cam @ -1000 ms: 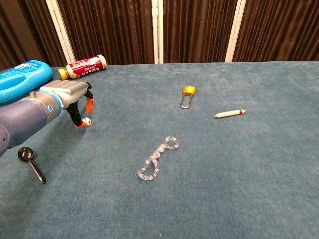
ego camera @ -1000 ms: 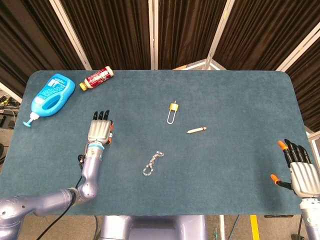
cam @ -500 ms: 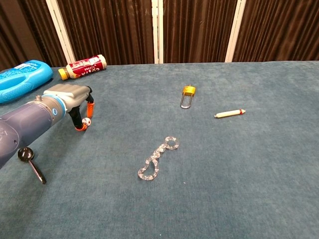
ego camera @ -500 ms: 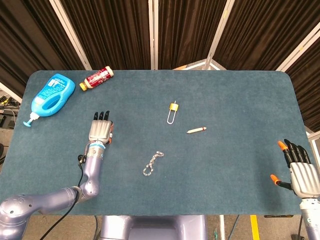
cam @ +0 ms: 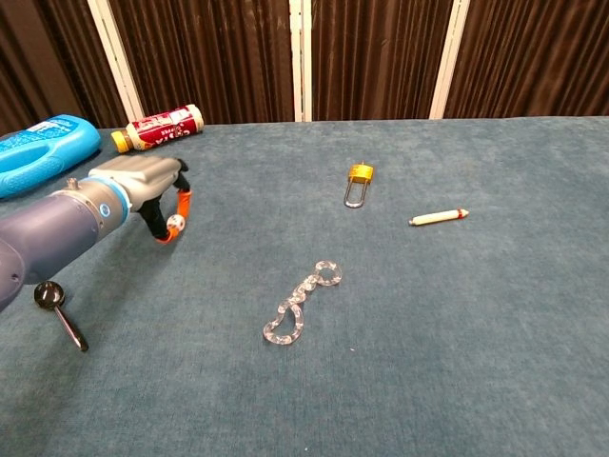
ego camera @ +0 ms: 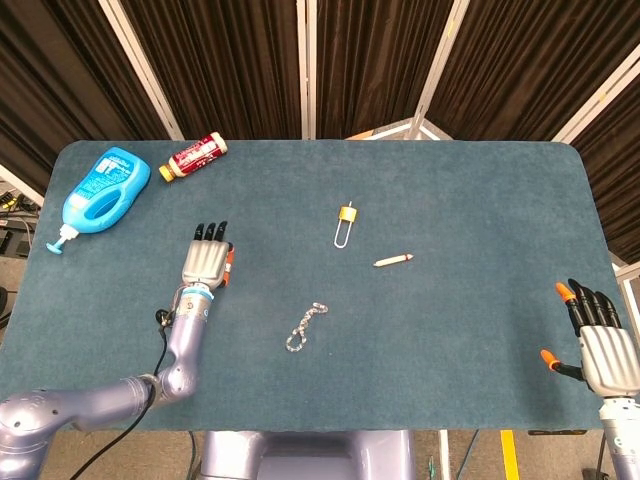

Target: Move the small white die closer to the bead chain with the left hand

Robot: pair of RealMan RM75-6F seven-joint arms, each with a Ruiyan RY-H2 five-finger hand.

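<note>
Your left hand (cam: 152, 183) pinches the die (cam: 175, 222) between the orange fingertips; in the chest view the die sits at middle left of the frame and seems lifted a little off the table (cam: 457, 314). In the head view the hand (ego camera: 206, 262) covers the die, so you cannot see it there.

Compared with one second ago, the hand has moved a little to the right and the die has gone with it, from lower beside the fingertips to higher between them. I judge that the grasp is good and the carrying has only begun, because the chain (cam: 300, 305) lies well apart, in the lower centre of the frame.

Your right hand (ego camera: 600, 350) is at the lower right of the head view, with fingers apart and nothing in it.

Counting: one die, one chain, one padlock (cam: 358, 184), one white stick (cam: 438, 217), one red bottle (cam: 160, 127), one blue bottle (cam: 43, 150), and one small black spoon (cam: 59, 312) at lower left.
</note>
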